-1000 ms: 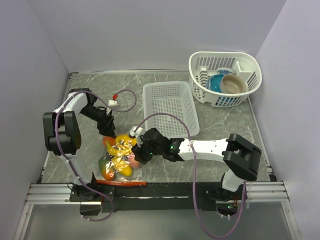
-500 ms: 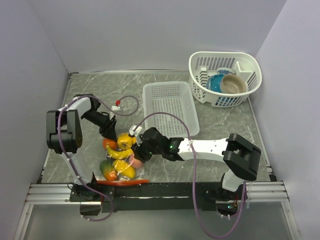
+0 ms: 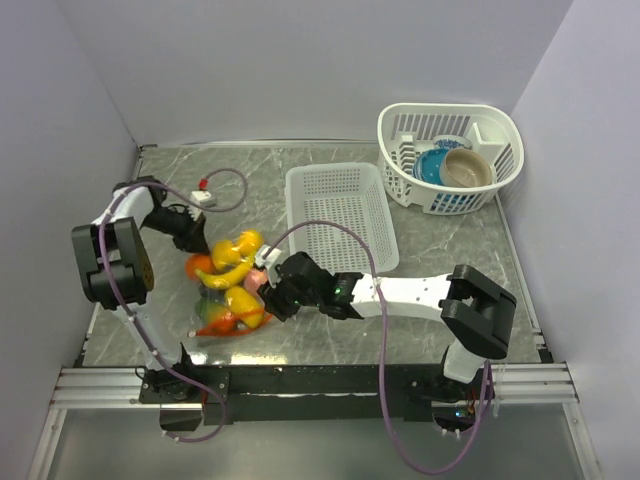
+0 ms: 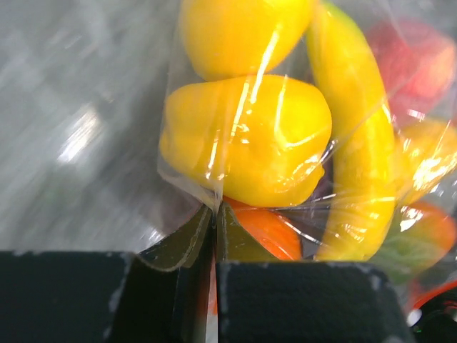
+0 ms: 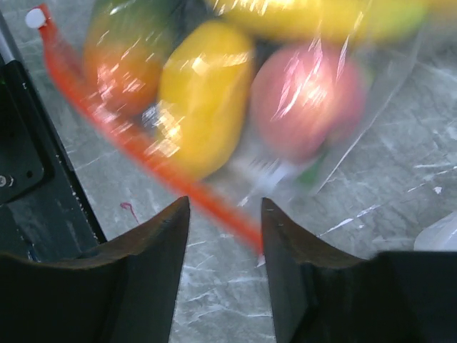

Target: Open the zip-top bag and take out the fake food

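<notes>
While the left end effector (image 4: 214, 246) pinches the zip-top bag (image 4: 246, 139), the outstretched right end effector (image 5: 225, 214) gapes

The bag (image 4: 187, 189) is seen to be thin clear plastic, crinkled and streaked with glare, and its zip strip (image 5: 214, 209) is orange-red plastic. The fake food (image 4: 246, 139) is shown as smooth, glossy plastic. The worktop (image 3: 450, 250) is finished like grey veined stone with a faint sheen. The white basket (image 3: 340, 215) is slotted matt plastic. The left hand (image 4: 214, 250) and right hand (image 5: 225, 221) are finished matt black.
</notes>
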Controlling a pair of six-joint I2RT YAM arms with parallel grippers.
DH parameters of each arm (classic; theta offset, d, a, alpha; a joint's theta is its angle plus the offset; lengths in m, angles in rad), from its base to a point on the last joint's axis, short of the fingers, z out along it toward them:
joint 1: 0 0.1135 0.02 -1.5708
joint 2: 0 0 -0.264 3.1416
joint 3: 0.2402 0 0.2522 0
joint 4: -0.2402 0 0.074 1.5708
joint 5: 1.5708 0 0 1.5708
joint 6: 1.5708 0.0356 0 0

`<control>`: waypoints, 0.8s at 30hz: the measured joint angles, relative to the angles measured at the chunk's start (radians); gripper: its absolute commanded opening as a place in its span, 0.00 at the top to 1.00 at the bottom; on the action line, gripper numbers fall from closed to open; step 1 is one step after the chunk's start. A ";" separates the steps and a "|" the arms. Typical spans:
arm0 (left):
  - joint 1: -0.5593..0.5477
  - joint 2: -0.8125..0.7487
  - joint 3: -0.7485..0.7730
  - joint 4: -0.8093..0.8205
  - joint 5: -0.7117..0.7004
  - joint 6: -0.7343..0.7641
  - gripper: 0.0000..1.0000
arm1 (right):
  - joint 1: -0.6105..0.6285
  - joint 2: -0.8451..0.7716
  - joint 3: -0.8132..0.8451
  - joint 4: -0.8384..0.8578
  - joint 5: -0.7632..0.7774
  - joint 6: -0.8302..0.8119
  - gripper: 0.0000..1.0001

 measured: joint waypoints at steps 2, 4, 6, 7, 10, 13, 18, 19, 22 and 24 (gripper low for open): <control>0.044 0.000 0.005 0.019 -0.018 0.001 0.89 | 0.000 0.000 0.001 0.002 0.012 -0.003 0.39; 0.070 0.000 0.005 0.028 -0.033 0.002 0.88 | 0.000 0.000 0.001 0.004 0.020 -0.005 0.37; 0.077 -0.004 -0.008 0.045 -0.042 0.002 0.89 | 0.000 0.000 0.001 0.011 0.032 -0.008 0.34; 0.076 -0.009 -0.017 0.054 -0.045 0.002 0.89 | 0.000 0.000 0.001 0.016 0.039 -0.011 0.33; 0.072 -0.018 -0.026 0.063 -0.058 0.002 0.88 | 0.000 0.007 0.021 0.018 0.056 -0.023 0.28; 0.069 -0.023 -0.031 0.077 -0.071 0.001 0.89 | 0.000 0.059 0.080 0.032 0.070 -0.046 0.23; 0.066 -0.051 -0.066 0.138 -0.117 -0.033 0.92 | 0.000 0.121 0.117 0.032 0.068 -0.064 0.23; 0.065 -0.061 -0.079 0.163 -0.134 -0.048 0.93 | 0.000 0.123 0.116 0.030 0.066 -0.064 0.24; 0.063 -0.077 -0.109 0.224 -0.175 -0.089 0.95 | 0.001 0.122 0.115 0.046 0.065 -0.063 0.25; 0.063 -0.079 -0.124 0.267 -0.200 -0.117 0.96 | 0.002 0.121 0.102 0.069 0.066 -0.061 0.25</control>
